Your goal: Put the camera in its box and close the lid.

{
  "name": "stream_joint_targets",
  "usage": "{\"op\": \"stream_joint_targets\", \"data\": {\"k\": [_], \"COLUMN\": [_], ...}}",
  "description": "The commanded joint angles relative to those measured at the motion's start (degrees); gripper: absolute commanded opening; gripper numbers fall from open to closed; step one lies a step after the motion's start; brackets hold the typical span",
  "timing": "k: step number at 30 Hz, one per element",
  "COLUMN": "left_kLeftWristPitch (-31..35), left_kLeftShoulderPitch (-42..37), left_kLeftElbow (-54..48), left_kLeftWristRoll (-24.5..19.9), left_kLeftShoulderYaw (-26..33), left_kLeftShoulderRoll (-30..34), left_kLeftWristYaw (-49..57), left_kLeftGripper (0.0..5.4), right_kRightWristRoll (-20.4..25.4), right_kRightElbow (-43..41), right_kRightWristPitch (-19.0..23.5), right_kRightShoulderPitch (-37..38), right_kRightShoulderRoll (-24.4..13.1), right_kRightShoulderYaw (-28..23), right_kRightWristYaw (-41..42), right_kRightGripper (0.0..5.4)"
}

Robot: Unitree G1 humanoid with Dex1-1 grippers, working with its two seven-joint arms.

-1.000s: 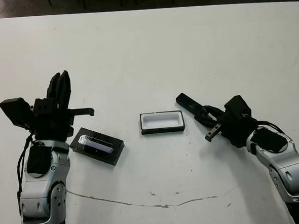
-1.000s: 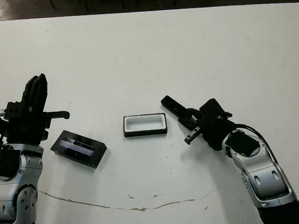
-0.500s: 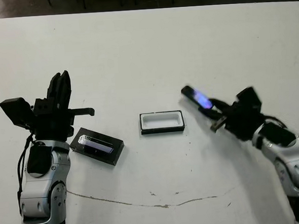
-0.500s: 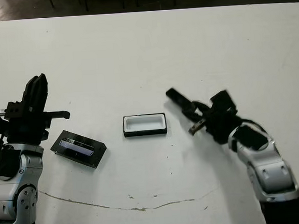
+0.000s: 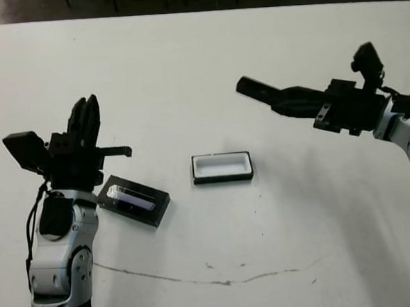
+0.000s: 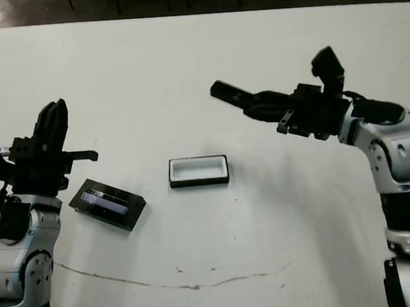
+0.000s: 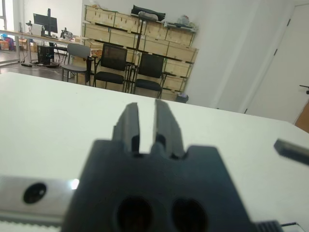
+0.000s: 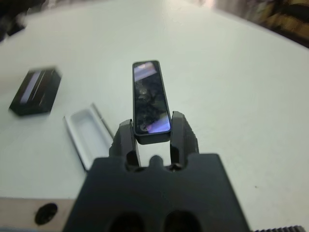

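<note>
The white counter (image 5: 186, 71) carries two items; a thin brownish crack or stain line runs across its near part.

The right hand (image 5: 280, 101) is raised above the counter on the right side, its arm reaching in toward the middle. Its two fingers are clamped on one end of the camera (image 8: 150, 99), which projects beyond the fingertips with its glossy bluish face toward the wrist view. The camera is held clear of the counter, above and beyond the far right of the box.

The left hand (image 5: 86, 119) points roughly level, away over the counter at the left side, holding nothing. Its fingers are set narrow, with only a slim gap between them in the left wrist view.

The lid (image 5: 133, 200) lies flat on the counter just beside the left arm, shiny panel up, at an angle.

The box (image 5: 222, 167) sits near the middle of the counter, open, white lining up, well apart from the lid.
</note>
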Motion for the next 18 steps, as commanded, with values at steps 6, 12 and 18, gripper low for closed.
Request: {"op": "stream_joint_targets", "data": {"k": [6,12,18], "left_kLeftWristPitch": [1.4,0.9,0.3], "left_kLeftShoulderPitch": [0.6,0.7,1.2], "left_kLeftElbow": [0.5,0.6,0.8], "left_kLeftWristRoll": [0.1,0.5,0.5], "left_kLeftShoulderYaw": [0.0,-0.3,-0.4], "left_kLeftShoulderRoll": [-0.1,-0.2,0.0], "left_kLeftWristYaw": [0.9,1.1,0.7], "left_kLeftGripper": [0.00,0.00,0.00], "right_kRightWristRoll": [-6.0,-9.0,-10.3], "right_kRightElbow": [-2.2,-4.7,-3.7], "right_kRightWristPitch": [0.5,-2.2,-3.2], "right_kRightShoulderPitch": [-4.9,-3.9,-3.3], "right_kRightShoulderRoll": [-2.1,-1.9,-1.4], "right_kRightShoulderYaw": [9.0,12.8,14.0], "right_kRightWristYaw": [6.7,8.6,9.7], "right_kRightGripper": [0.01,0.01,0.01]}}
